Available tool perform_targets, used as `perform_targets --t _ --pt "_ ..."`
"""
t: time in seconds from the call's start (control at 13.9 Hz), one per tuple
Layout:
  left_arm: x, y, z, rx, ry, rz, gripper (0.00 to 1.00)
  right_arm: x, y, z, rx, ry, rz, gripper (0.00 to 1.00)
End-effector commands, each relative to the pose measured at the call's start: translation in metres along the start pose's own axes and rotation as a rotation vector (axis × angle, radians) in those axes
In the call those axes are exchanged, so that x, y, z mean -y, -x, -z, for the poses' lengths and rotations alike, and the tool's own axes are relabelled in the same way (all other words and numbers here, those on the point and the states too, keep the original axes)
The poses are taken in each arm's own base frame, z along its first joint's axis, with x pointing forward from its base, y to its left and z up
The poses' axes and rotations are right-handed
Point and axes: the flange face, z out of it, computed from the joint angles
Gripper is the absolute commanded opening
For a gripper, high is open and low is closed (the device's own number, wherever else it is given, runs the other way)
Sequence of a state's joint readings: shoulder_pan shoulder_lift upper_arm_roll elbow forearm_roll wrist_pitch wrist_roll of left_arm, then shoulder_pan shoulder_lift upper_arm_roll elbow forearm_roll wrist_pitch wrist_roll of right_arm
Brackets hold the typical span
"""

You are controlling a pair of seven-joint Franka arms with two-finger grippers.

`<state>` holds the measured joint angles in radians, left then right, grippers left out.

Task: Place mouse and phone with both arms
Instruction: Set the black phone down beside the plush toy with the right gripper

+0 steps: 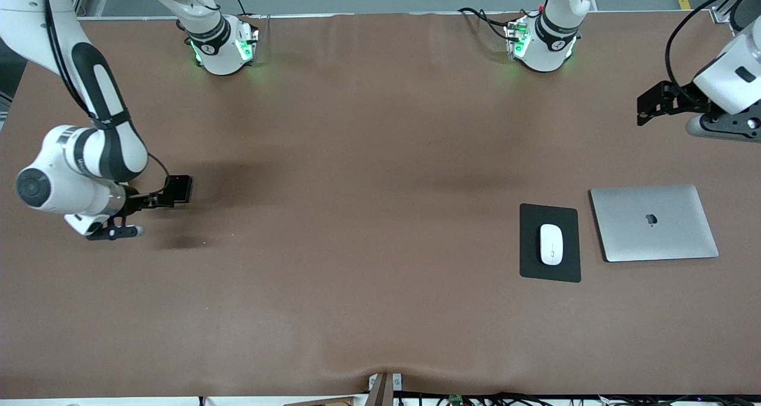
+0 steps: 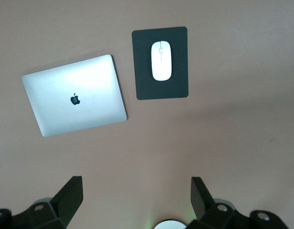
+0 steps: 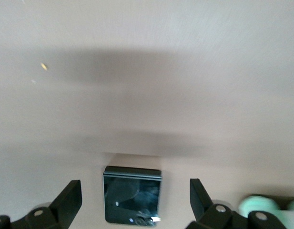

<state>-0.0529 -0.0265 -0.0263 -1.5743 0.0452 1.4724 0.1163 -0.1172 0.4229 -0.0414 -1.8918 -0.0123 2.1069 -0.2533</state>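
Phone first: small, black, squarish and folded, it's at roughly 9 o'clock on the brown surface as the front camera sees it, toward the right arm's end. The right gripper is right over it with its jaws spread wide. In the right wrist view the phone lies between the two fingers with a clear gap on each side, so nothing is pinching it.

Moving along to about 4 o'clock, there's a black mouse pad, and the white mouse sits on it, pretty much centred, long axis pointing at the front camera. Just beside the pad, at its 3 o'clock, lies a closed silver laptop, close to it but not touching, logo up and turned slightly askew.

Up around 2 o'clock the left gripper hangs over bare surface near the left arm's end, jaws open and holding nothing. Its wrist camera looks down at the laptop and the mouse on its pad, both well apart from it.
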Motion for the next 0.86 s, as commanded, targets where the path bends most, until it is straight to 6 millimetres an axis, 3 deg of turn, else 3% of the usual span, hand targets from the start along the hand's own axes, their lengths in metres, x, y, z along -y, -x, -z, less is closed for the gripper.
perform_targets --t 0.0,0.36,0.58,0.79 --pt "0.001 0.008 0.018 0.014 0.023 -0.019 1.0 0.015 -0.027 0.058 0.009 0.036 0.045 1.0" --pt "-0.005 0.009 0.023 0.014 0.024 0.134 1.0 0.04 -0.048 0.153 -0.067 0.064 0.082 1.0" --pt "-0.007 0.009 0.023 0.011 0.07 0.118 1.0 0.043 -0.047 0.224 -0.151 0.082 0.047 1.0" --pt "-0.003 0.008 0.023 0.006 0.068 0.048 1.0 0.054 -0.036 0.279 -0.255 0.09 0.054 1.0"
